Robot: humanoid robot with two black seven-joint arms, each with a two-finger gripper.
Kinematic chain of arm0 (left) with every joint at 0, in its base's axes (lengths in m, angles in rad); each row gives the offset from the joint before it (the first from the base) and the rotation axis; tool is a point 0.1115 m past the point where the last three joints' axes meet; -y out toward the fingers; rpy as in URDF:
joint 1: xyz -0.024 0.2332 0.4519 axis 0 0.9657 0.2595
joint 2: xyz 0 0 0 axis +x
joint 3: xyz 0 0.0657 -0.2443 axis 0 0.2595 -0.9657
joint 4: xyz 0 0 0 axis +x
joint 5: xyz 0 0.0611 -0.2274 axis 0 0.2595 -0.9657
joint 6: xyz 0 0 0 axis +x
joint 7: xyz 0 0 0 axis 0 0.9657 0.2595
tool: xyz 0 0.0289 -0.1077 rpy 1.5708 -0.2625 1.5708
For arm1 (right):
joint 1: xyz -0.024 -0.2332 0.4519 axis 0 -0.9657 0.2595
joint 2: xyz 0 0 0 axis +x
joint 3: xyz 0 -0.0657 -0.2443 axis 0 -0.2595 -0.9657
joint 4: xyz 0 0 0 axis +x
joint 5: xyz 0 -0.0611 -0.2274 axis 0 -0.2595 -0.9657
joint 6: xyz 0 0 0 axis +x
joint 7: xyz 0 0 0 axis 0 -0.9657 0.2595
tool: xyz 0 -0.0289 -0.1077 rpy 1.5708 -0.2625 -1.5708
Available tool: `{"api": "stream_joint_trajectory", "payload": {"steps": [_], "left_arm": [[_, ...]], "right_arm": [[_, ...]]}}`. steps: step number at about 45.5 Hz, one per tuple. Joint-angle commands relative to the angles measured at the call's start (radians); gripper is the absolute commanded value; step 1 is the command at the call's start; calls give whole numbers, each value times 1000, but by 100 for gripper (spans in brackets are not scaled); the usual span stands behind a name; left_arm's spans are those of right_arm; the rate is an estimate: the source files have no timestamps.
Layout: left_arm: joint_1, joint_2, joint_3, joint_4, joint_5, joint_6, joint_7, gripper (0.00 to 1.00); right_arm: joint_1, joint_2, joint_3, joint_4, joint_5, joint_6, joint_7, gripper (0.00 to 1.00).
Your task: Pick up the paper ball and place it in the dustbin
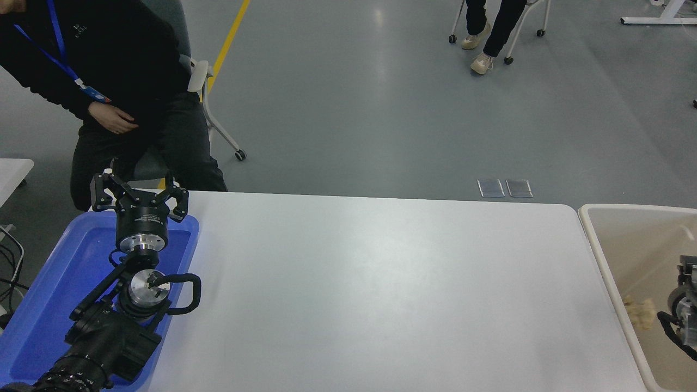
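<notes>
The paper ball (pixel 640 313), a small tan crumpled wad, is inside the dustbin (pixel 631 207), close to its left wall. The dustbin is a large beige bin with an off-white rim, standing off the table's right end. My right gripper (pixel 687 269) enters at the right edge over the bin, mostly cut off by the picture; it stands to the right of the ball and apart from it, holding nothing. My left gripper (pixel 139 191) is parked at the lower left over the blue tray, fingers spread and empty.
A shallow blue tray (pixel 49 294) lies at the left end of the white table (pixel 381 283). A person (pixel 125 81) sits on a wheeled chair at the table's far left corner. Another person's legs (pixel 490 32) show at the top right.
</notes>
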Motion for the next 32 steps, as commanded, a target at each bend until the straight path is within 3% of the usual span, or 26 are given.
{"api": "stream_joint_trajectory", "payload": {"steps": [1,11,19,26,32], "left_arm": [[0,0,0,0,0,0,0,99],[0,0,0,0,0,0,0,99],[0,0,0,0,0,0,0,99],[0,0,0,0,2,0,0,99],[0,0,0,0,0,0,0,99]], "right_arm": [[63,-37,-40,72,-13,9,2,100],[195,-216,-134,317,-77,9,2,100],[324,-426,-172,694,-269,4,2,100],[386,-520,-175,918,-476,1,-5,100],[424,-561,-207,1043,-554,0,-8,100]]}}
